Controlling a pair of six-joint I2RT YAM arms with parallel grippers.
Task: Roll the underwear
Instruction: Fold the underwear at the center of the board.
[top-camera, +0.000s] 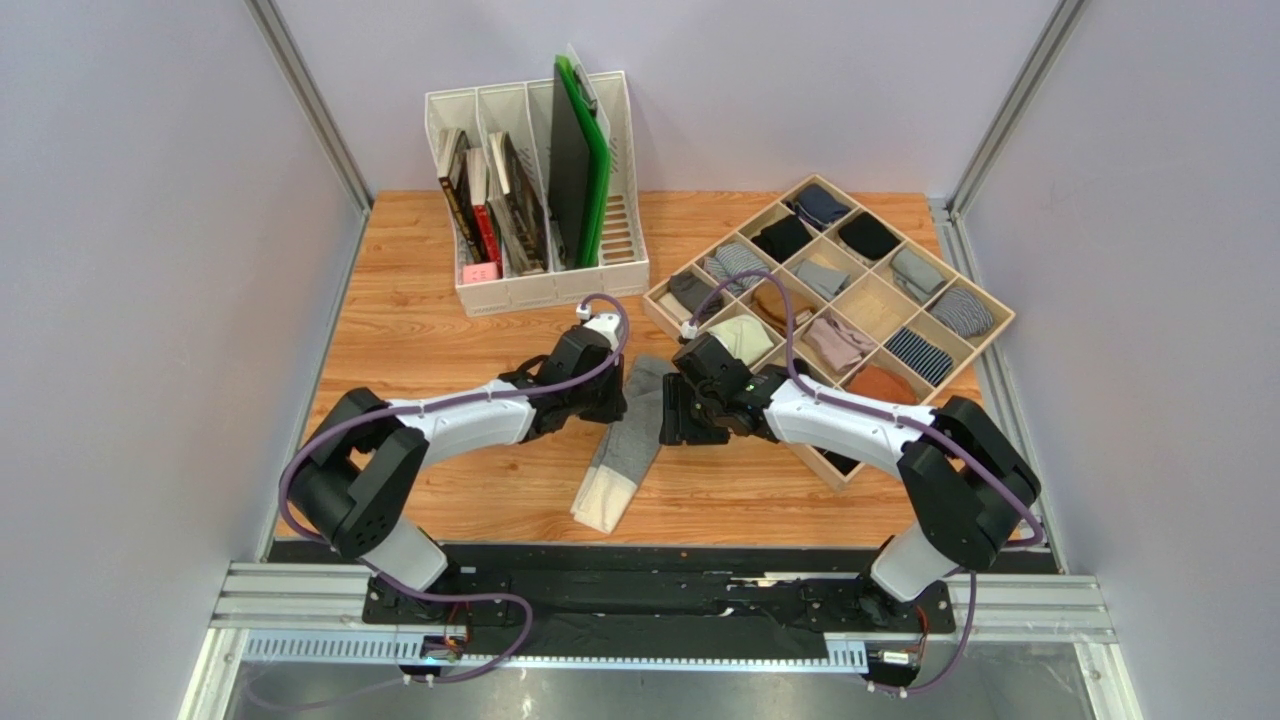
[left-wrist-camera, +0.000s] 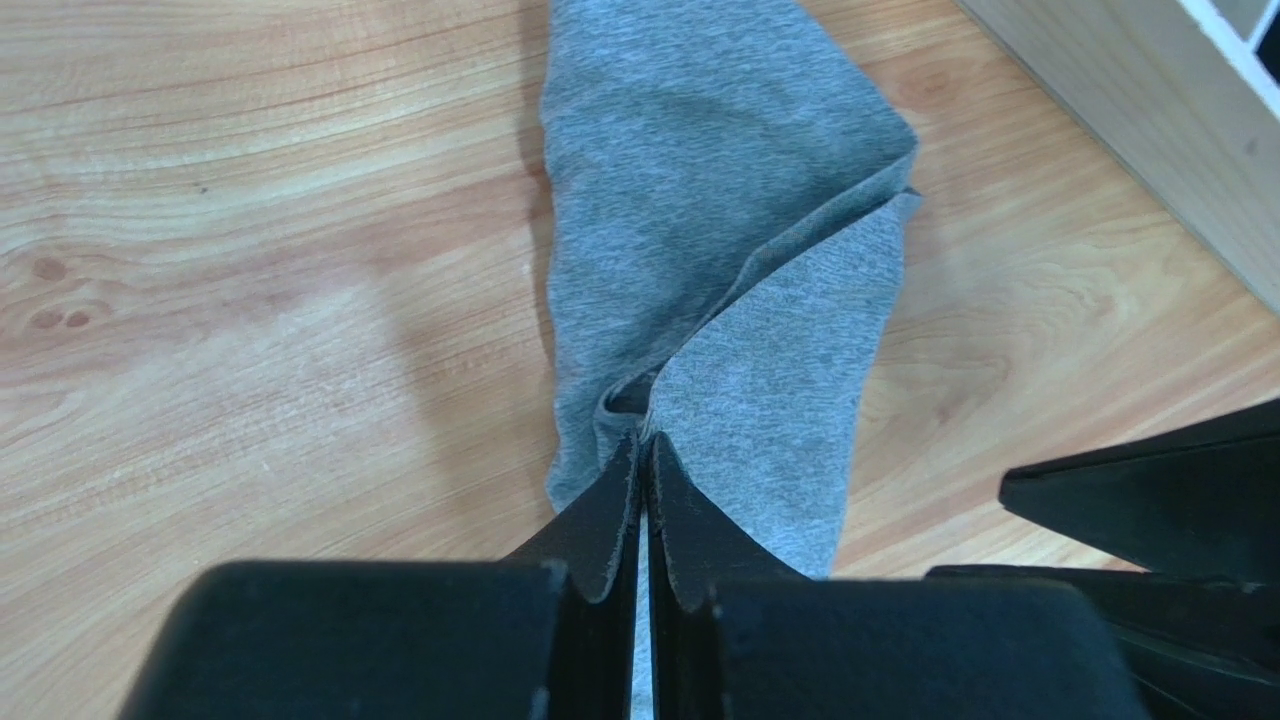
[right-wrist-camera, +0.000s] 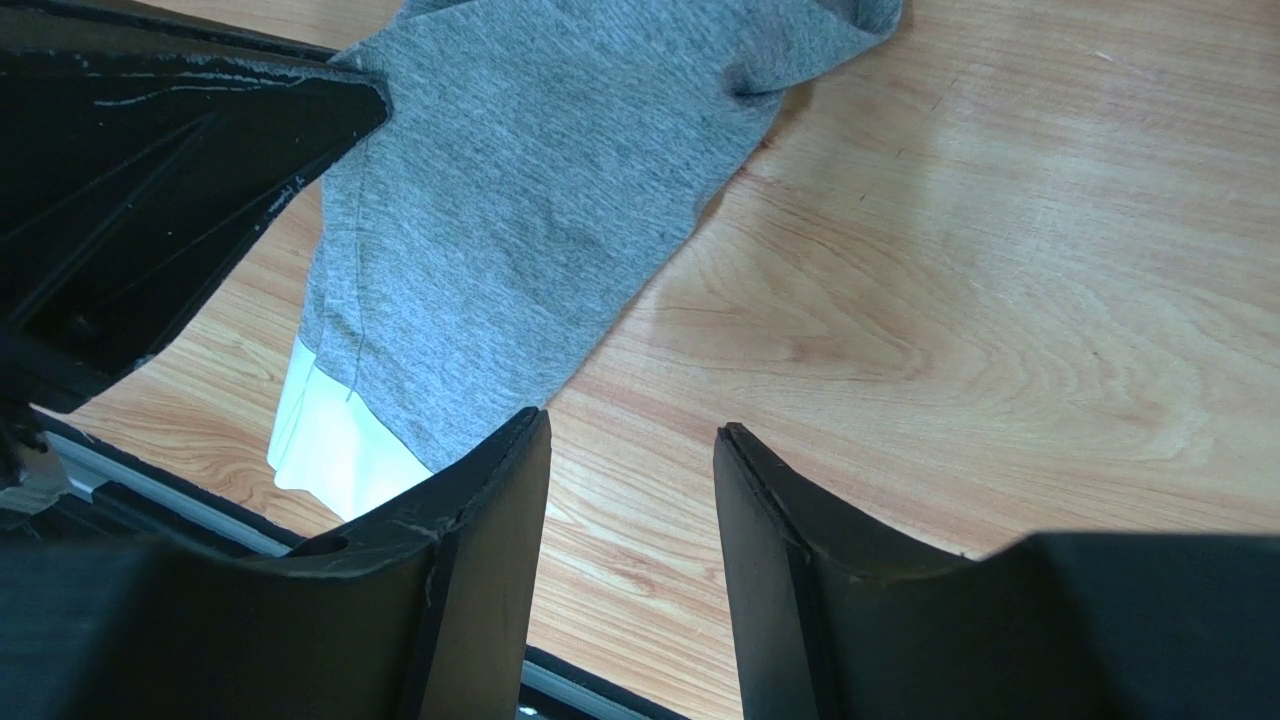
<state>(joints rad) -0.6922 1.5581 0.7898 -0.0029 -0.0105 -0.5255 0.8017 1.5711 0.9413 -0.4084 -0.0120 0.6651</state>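
Observation:
The underwear (top-camera: 637, 432) lies folded into a long grey strip on the wooden table, its white waistband (top-camera: 601, 503) at the near end. My left gripper (top-camera: 618, 402) is at the strip's far end, between both arms. In the left wrist view the left gripper (left-wrist-camera: 643, 444) is shut on a raised fold of the grey underwear (left-wrist-camera: 721, 180). My right gripper (top-camera: 675, 417) stands just right of the strip. In the right wrist view the right gripper (right-wrist-camera: 631, 432) is open over bare wood, with the underwear (right-wrist-camera: 526, 195) and waistband (right-wrist-camera: 338, 443) to its left and nothing between its fingers.
A white file organiser (top-camera: 534, 278) with books and a green board stands at the back. A wooden divided tray (top-camera: 984, 308) of small rolled bundles sits at the right, close behind the right gripper. Its wall (left-wrist-camera: 1142, 135) shows in the left wrist view. A black rail (top-camera: 661, 578) runs along the near edge.

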